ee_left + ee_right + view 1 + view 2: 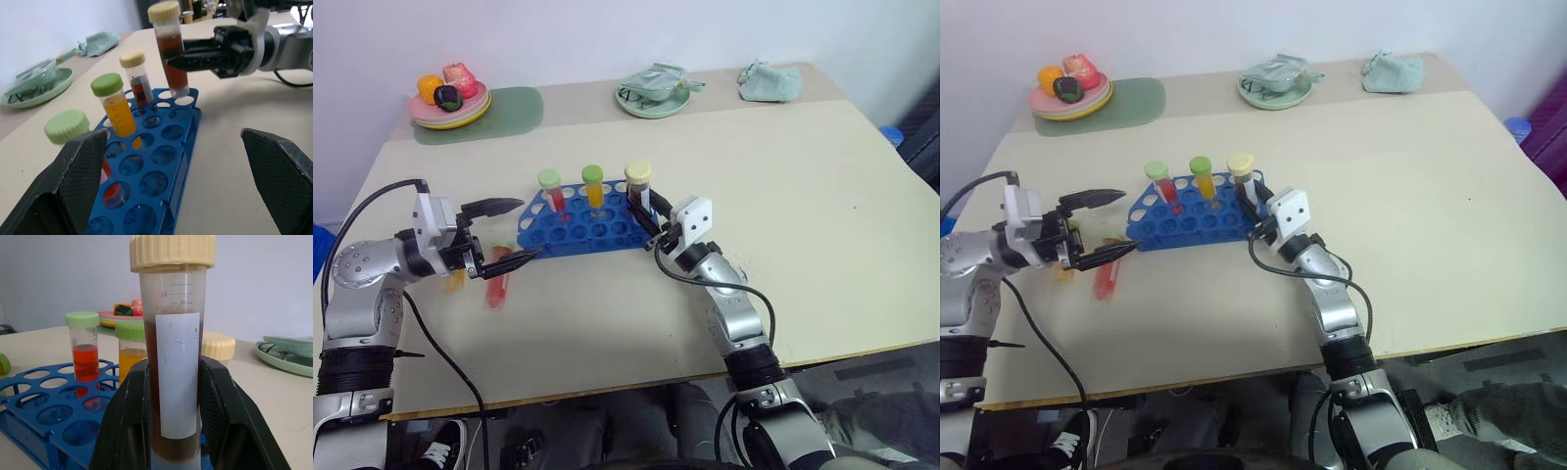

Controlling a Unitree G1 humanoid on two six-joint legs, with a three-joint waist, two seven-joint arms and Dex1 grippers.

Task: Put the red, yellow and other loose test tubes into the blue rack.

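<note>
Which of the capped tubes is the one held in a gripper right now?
The brown-liquid tube with the cream cap: the right gripper clamps it at the blue rack; the green-capped red and yellow tubes stand free.

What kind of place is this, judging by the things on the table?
Probably a robot test room set up like a lab bench, not a real laboratory: a plain table against a bare wall, a blue rack of capped test tubes, and a plate of toy fruit.
</note>
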